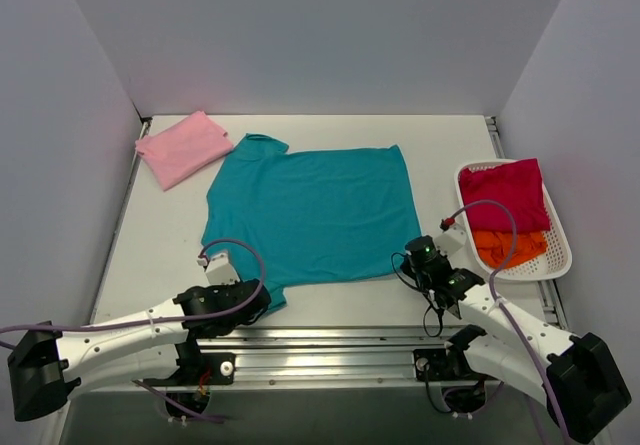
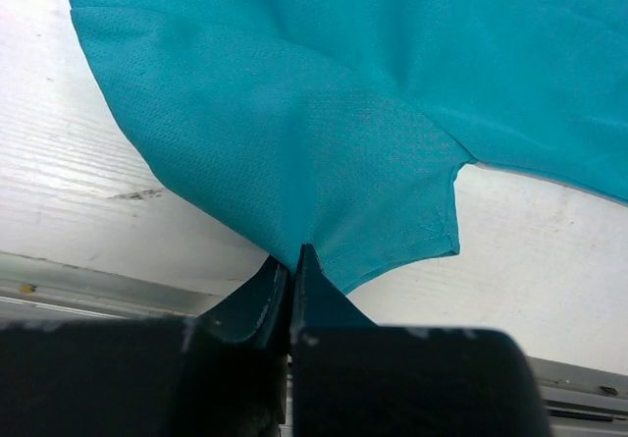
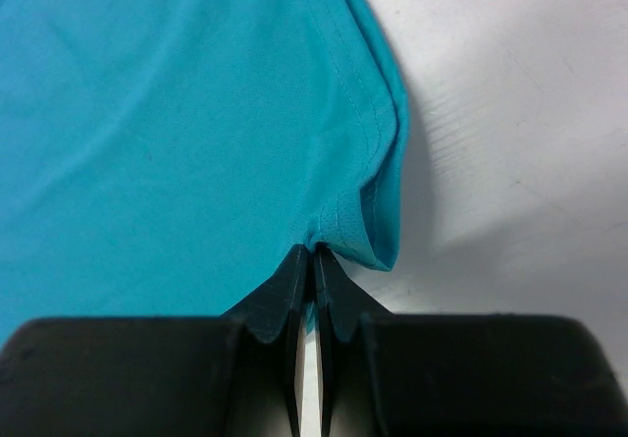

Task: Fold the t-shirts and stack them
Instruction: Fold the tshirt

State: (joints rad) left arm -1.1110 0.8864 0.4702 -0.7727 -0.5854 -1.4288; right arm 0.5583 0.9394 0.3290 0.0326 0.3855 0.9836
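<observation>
Tabletop (image 1: 160,227), teal t-shirt (image 1: 310,210) in both grippers (image 2: 294,253) (image 3: 312,250)

Left hand (image 2: 292,257) and right hand (image 3: 312,253) both pinched tight

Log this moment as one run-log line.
left gripper: shut on teal t-shirt sleeve | right gripper: shut on its hem corner | shirt: spread flat | pink t-shirt: folded, far left

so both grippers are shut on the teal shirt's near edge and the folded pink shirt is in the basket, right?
No: the folded pink shirt lies on the table at far left, not in the basket, per the top external view. The left gripper and right gripper are indeed shut on the near edge of the teal shirt.
</observation>
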